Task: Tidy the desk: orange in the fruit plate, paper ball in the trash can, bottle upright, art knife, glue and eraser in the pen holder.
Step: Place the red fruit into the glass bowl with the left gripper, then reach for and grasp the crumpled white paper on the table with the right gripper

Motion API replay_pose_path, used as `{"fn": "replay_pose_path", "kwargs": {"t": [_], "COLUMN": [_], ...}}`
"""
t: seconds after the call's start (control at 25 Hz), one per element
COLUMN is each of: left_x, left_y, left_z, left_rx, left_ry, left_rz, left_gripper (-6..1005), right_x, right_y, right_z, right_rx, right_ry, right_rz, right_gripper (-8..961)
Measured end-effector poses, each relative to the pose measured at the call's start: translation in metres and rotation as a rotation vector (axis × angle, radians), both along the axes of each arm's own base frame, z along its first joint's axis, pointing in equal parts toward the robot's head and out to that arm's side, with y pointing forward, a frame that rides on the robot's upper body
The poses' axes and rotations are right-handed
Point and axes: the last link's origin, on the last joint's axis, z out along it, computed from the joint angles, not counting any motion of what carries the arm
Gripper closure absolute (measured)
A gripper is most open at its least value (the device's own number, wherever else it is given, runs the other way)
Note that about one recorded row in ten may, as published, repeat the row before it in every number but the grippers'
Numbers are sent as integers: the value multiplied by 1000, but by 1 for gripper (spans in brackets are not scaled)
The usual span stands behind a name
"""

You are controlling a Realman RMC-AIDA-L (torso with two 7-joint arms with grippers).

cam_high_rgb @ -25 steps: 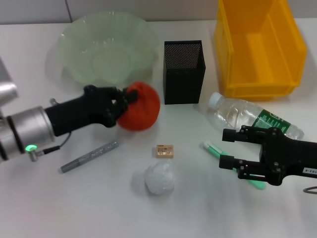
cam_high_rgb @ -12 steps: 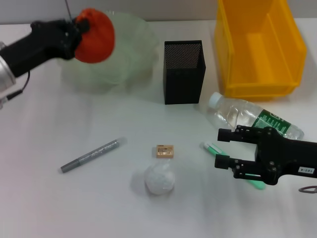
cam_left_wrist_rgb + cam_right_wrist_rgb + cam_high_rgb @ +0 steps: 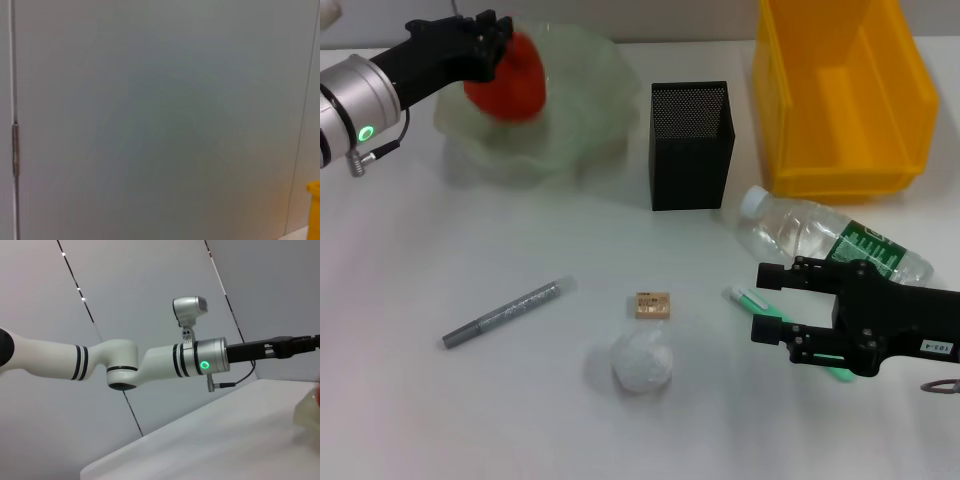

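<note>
The orange (image 3: 517, 88) is held low over the left side of the pale green fruit plate (image 3: 595, 95), with my left gripper (image 3: 498, 52) shut on it. On the table lie a grey art knife (image 3: 503, 314), a tan eraser (image 3: 652, 305) and a white paper ball (image 3: 642, 362). The green glue stick (image 3: 750, 298) lies well below my open right gripper (image 3: 763, 303). Just behind that gripper, the clear bottle (image 3: 820, 238) lies on its side. A black mesh pen holder (image 3: 690, 145) stands in the middle, and the yellow trash can (image 3: 840, 90) is at the back right.
The right wrist view shows my left arm (image 3: 200, 362) reaching over the table, with the plate's edge (image 3: 306, 410) at the side. The left wrist view shows only a grey wall and a corner of the yellow bin (image 3: 314, 192).
My left gripper lifted the orange off the table, carried it back to the plate, then lowered it slightly. The right gripper crept a little toward the glue stick.
</note>
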Motion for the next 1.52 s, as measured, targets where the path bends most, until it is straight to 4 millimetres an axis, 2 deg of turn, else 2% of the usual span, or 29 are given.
{"fn": "replay_pose_path", "kwargs": {"t": [0.16, 0.28, 0.4, 0.44, 0.48, 0.52, 0.56, 0.6, 0.72, 0.76, 0.88, 0.92, 0.96, 1.0, 1.04, 1.08, 1.12, 1.24, 1.28, 1.32, 1.44, 1.48, 1.52], "left_x": [1, 1, 11, 11, 23, 23, 27, 37, 41, 41, 35, 35, 26, 24, 22, 20, 20, 19, 20, 20, 19, 18, 18], "left_y": [0, -5, -25, -25, -51, -51, -61, -88, -118, -131, -156, -156, -165, -166, -168, -170, -170, -168, -167, -167, -168, -168, -168], "left_z": [-2, -1, 7, 7, 14, 14, 16, 21, 24, 23, 11, 11, -3, -5, -9, -12, -12, -12, -13, -13, -16, -18, -18], "left_rx": [-7, -22, -90, -90, -164, -164, -189, -275, -393, -455, -586, -586, -633, -637, -642, -647, -647, -642, -642, -642, -654, -662, -662], "left_ry": [11, -21, -130, -130, -208, -208, -229, -283, -336, -349, -342, -342, -302, -298, -289, -289, -289, -282, -279, -279, -278, -269, -269], "left_rz": [-3, -16, -126, -126, -270, -270, -322, -461, -577, -618, -644, -644, -614, -610, -604, -599, -599, -591, -590, -590, -584, -577, -577], "left_gripper": [763, 693, 622, 598, 575, 551, 528, 485, 356, 357, 359, 360, 361, 361, 362, 362, 362, 363, 363, 363, 364, 364, 365], "right_x": [0, 0, 0, 0, 0, 0, 0, 0, 1, 1, 1, 1, 0, -2, -6, -16, -16, -42, -65, -65, -95, -113, -113], "right_y": [0, 1, 1, 1, 1, 1, 1, 1, 2, 3, 9, 9, 12, 17, 23, 37, 37, 54, 63, 63, 73, 80, 80], "right_z": [0, 0, 1, 1, 1, 1, 1, 1, 1, 1, 6, 6, 10, 16, 25, 48, 48, 82, 99, 99, 110, 110, 110], "right_rx": [1, 4, 8, 10, 11, 11, 12, 13, 20, 22, 45, 45, 47, 46, 36, 25, 25, 26, 26, 26, -22, -68, -68], "right_ry": [0, 0, 3, 5, 6, 6, 6, 6, 4, 5, 12, 12, 10, 4, -10, -52, -52, -114, -162, -162, -249, -330, -330], "right_rz": [-1, -2, -3, -4, -6, -6, -7, -8, -18, -21, -36, -36, -43, -51, -64, -93, -93, -127, -128, -128, -133, -143, -143], "right_gripper": [284, 284, 285, 285, 285, 285, 285, 285, 285, 286, 286, 286, 286, 286, 286, 286, 286, 287, 287, 287, 287, 287, 287]}}
